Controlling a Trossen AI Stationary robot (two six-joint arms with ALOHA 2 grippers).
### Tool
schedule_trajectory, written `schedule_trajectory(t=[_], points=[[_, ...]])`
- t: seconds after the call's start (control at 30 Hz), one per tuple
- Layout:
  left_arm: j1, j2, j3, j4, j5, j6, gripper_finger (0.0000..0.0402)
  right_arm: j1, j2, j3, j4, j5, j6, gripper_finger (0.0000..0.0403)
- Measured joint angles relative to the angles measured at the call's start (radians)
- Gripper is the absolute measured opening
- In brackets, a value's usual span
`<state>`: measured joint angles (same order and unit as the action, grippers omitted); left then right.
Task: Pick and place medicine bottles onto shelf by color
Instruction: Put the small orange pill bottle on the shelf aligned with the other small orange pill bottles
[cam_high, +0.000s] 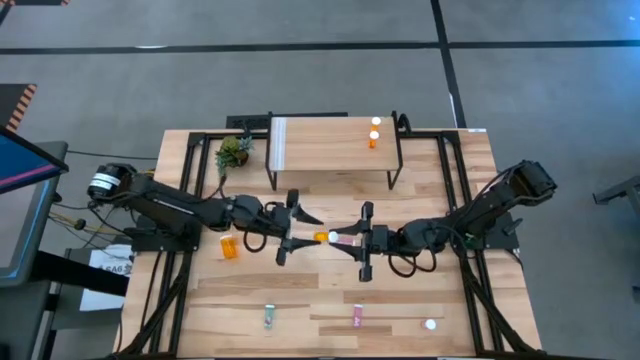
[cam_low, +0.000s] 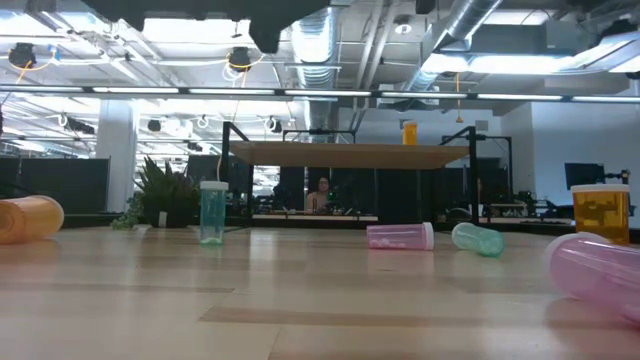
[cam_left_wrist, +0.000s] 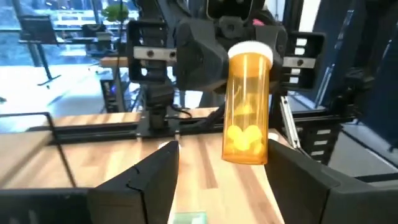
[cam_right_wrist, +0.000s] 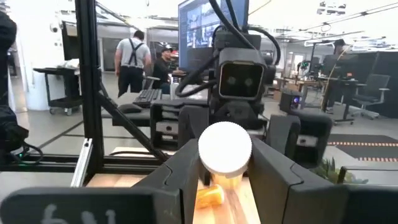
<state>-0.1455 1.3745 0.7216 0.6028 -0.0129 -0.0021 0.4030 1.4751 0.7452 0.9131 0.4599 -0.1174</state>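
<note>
Two tools met over the middle of the table, in front of the shelf. The right tool was clenched on an orange bottle at its white-capped end, holding it off the wood. The left tool was part open, with its fingers on either side of that bottle.

The left wrist view showed what the overhead view did not: the bottle's clear orange body with yellow pills at the bottom. The right wrist view showed mainly its round white cap between the right tool's fingers.

From above, two orange bottles stood near the right end of the shelf; the low view showed only one there. The same overhead view gave five things on the table: an orange bottle lying left of centre, a teal one and a pink one near the front edge, a white cap further right, and another pink one under the right tool.

The low view counted six on the table: two orange, two teal and two pink. One plant stood left of the shelf.
</note>
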Motion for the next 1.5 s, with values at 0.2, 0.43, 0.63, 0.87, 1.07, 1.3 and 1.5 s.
schedule_trajectory(t=[0.2, 0.43, 0.63, 0.87, 1.07, 1.3, 1.5], points=[[0.002, -0.079, 0.000, -0.122, -0.087, 0.025, 0.0235, -0.011, -0.053, 0.000, -0.033, 0.071, -0.023, 0.0134], [0.002, -0.090, 0.000, -0.193, -0.136, 0.042, 0.0236, -0.058, -0.134, 0.000, -0.140, 0.123, -0.022, 0.0136], [0.002, -0.114, -0.011, -0.177, -0.141, 0.099, 0.0236, -0.132, -0.255, 0.000, -0.399, 0.289, 0.062, 0.0135], [0.016, -0.208, -0.173, 0.075, -0.151, 0.088, 0.0225, -0.295, -0.413, 0.000, -0.796, 0.298, 0.328, 0.0138], [0.018, -0.246, -0.237, 0.149, -0.151, 0.061, 0.0222, -0.434, -0.433, 0.000, -0.974, 0.229, 0.432, 0.0135], [0.018, -0.245, -0.237, 0.141, -0.130, 0.044, 0.0221, -0.534, -0.366, 0.000, -1.007, 0.188, 0.435, 0.0138], [0.017, -0.245, -0.237, 0.130, -0.127, 0.043, 0.0221, -0.580, -0.340, 0.001, -1.046, 0.187, 0.434, 0.0135]])
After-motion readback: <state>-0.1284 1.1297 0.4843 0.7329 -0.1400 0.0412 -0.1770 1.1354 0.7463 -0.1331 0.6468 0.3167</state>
